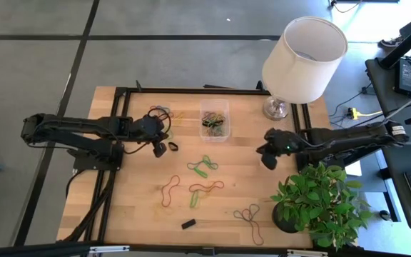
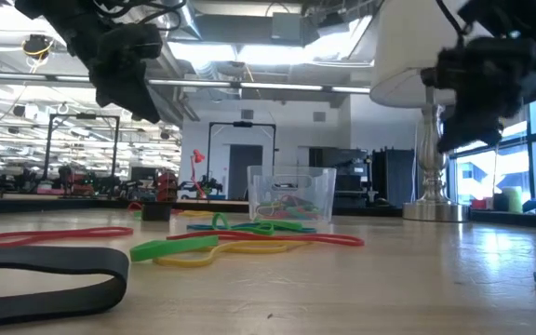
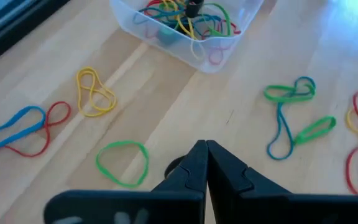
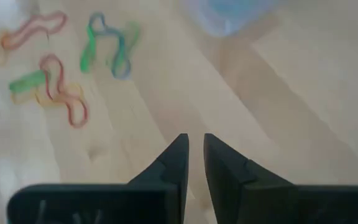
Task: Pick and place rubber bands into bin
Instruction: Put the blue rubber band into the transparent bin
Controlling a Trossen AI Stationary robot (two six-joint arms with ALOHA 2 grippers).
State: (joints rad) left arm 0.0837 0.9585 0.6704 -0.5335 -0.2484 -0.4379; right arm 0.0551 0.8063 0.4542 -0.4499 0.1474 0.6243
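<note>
Lying all over the wooden table are the rubber bands, thin loops in red, green, yellow, orange and blue. Some are tangled in little bunches. A few already sit in the clear plastic bin near the far edge of the table.

I think they will be very light and floppy. They lie flat on the wood, so they may be hard to get under. They could stretch or slip out of a pinch. The best place to grab looks like a spot where two bands cross or where a loop bumps up a bit.

The left gripper hangs above the table, close to the bin, with its jaws pressed tight together and nothing in them. A green band lies just ahead of it.

The right gripper hangs on the other side, near the white lamp and the potted plant. Its jaws leave a thin gap and hold nothing.
</note>
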